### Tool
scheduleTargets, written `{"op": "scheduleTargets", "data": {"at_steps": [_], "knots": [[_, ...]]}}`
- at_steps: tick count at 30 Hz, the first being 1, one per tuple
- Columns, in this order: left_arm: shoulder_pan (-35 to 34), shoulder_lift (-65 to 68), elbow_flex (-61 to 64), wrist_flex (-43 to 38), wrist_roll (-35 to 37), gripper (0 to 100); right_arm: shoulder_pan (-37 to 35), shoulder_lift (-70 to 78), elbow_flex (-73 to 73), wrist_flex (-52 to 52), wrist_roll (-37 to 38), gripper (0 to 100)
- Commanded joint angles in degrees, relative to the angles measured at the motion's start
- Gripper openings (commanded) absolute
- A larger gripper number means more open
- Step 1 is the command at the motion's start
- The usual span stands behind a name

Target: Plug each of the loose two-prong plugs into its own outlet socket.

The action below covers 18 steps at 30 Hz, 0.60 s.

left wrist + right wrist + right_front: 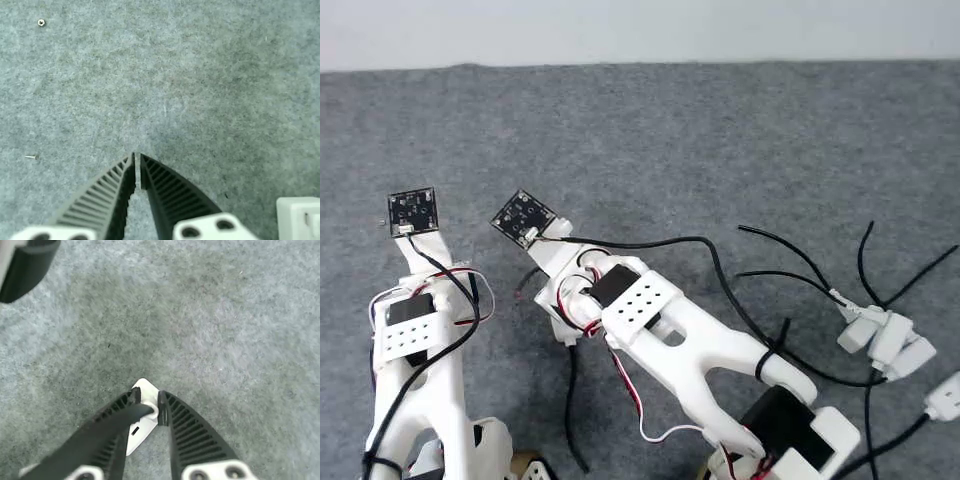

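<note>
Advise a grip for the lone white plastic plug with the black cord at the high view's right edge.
Probably take the white plastic plug by its blocky body, from straight above, fingers across its width. It lies flat on the grey felt mat, apart from the white cluster, and its black cord trails toward the arm bases; keep clear of it.

In the right wrist view, another white plug (141,426) is partly hidden by the fingers (190,435) of the right gripper (148,396) and a black cable (115,422). A white block (300,217) is cut off at the picture's edge.
</note>
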Motion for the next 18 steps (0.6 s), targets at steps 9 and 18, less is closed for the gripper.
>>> {"op": "scheduleTargets", "data": {"at_steps": [9, 18], "knots": [[-0.44, -1.14, -2.77, -1.41, 0.44, 1, -0.40, 1.19, 0.88, 0.57, -0.44, 0.8], [-0.44, -1.14, -2.77, -1.41, 0.44, 1, -0.40, 7.60, -0.79, 3.12, -0.26, 0.8]]}}
